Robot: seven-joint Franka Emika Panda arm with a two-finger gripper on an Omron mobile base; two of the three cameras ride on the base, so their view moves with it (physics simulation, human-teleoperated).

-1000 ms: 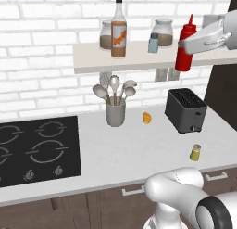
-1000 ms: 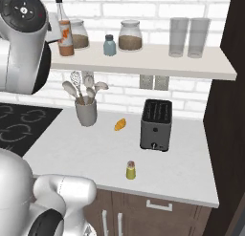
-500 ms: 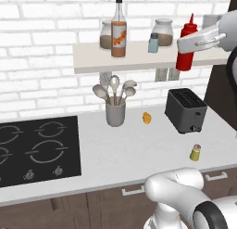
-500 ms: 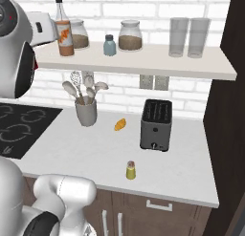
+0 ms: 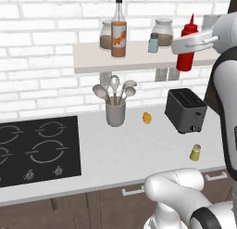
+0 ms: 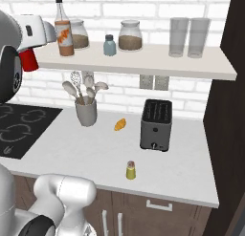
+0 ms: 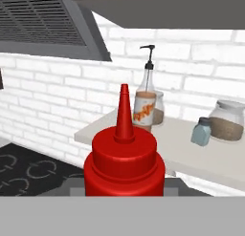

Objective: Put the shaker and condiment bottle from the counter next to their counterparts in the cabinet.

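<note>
Red condiment bottle (image 5: 186,46) clamped in gripper (image 5: 194,41), carried upright at shelf height in front of the cabinet (image 5: 92,64) board, nozzle up so it can go down standing; not yet resting on the board, lower body hanging below its front edge in left base view. Hand view looking along the board toward the tall glass bottle (image 7: 145,105) with orange label, likely the target neighbour. Pale blue shaker (image 5: 153,42) standing between glass bottle and held bottle in left base view, near a jar. Yellow-olive shaker (image 5: 195,152) upright on counter (image 5: 120,149) in front of toaster (image 5: 186,110), well apart from the shelf, untouched, probably second pick. 2 glass jars (image 6: 130,36) on the shelf, each part-filled with brown granular stuff. 2 clear tumblers (image 6: 187,37) at far end of board, apparently empty. Grey utensil holder (image 5: 115,113) on counter holding several spoons and a whisk, handles down. Small orange pastry-like item (image 5: 146,117) lying loose between holder and toaster. Toaster slots look empty. Black stove (image 5: 32,147) inset at the counter's end away from the toaster, nothing on it.
</note>
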